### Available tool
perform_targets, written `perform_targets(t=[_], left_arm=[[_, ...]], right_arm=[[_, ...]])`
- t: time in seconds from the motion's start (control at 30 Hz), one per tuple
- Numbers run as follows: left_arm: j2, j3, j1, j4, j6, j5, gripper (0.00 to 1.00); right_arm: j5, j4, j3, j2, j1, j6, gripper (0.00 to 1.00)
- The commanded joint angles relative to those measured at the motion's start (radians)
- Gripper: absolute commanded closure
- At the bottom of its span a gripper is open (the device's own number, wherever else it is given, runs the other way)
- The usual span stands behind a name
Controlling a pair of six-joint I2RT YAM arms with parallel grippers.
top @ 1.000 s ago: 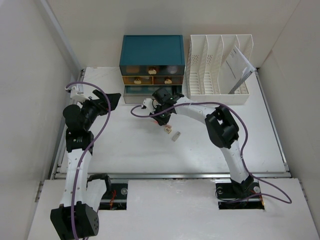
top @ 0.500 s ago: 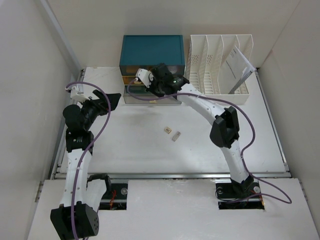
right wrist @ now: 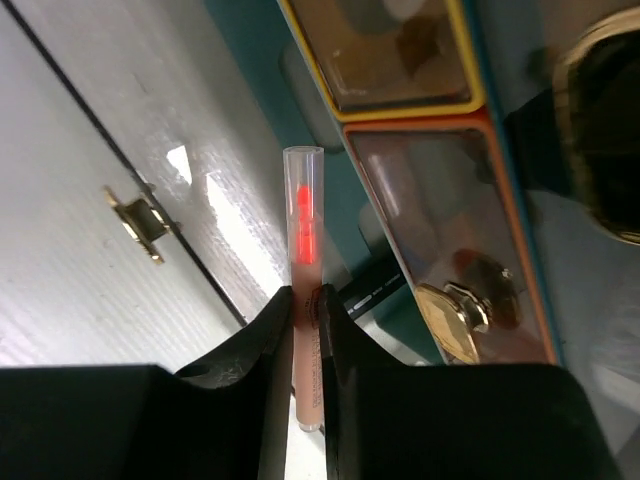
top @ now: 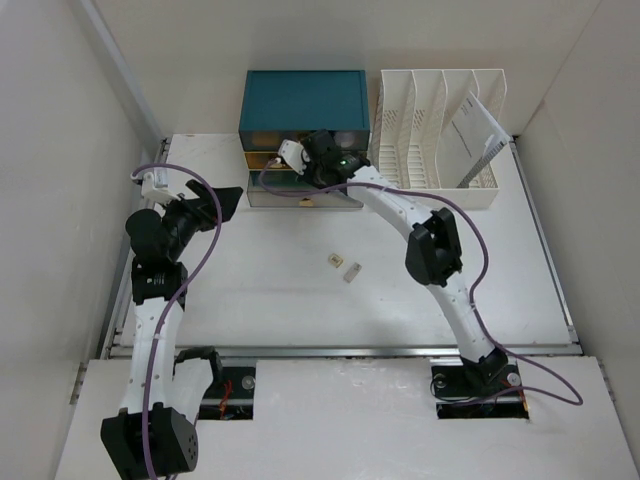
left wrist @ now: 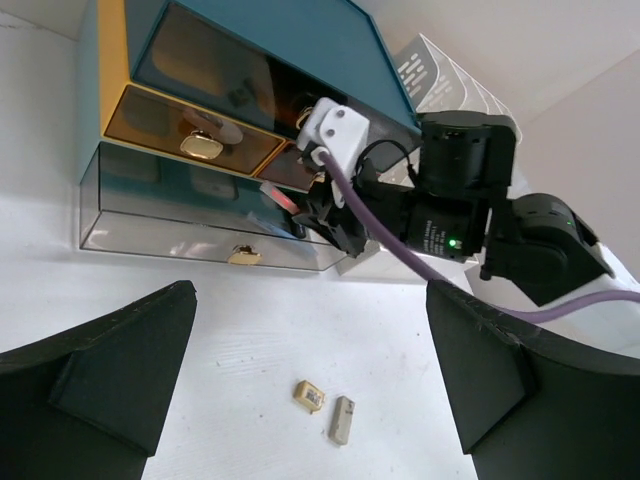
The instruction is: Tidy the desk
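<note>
Here, clear tube (right wrist: pixel 303 235) between right fingers (right wrist: pixel 262 332)

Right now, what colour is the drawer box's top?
The drawer box is teal, best seen in the top external view.

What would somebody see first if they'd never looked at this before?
Probably the big teal drawer box at the back of the desk, with the right hand close in front of its drawers, pinching a thin clear tube with red inside. Right beside the box stands a white file rack holding a paper.
</note>
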Motion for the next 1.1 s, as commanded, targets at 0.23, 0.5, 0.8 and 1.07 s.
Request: perform_targets(t=[0.23,0.5,0.8,1.07], left_arm=[[-0.013,-0.006,0.006,0.072,0.006,0.034,0.00],[0.073,-0.052,0.006,0.164,-0.065,0.098,0.09],[0.265,-0.093,0.006,0.316,-0.203,0.161,0.69],[0.420,-0.053,-0.066,0.350,-0.237,0.086,0.81]], right_arm=[[0.054,0.058,0.008,-0.025,-0.028,-0.014,0.66],[0.020,0.102,-0.104,-0.141,-0.028,0.009,0.52],[-0.055,0.217,-0.324,-0.403,-0.028,0.087,0.52],[-0.208,0.211,-0.475,-0.570,-0.049,0.216,0.69]])
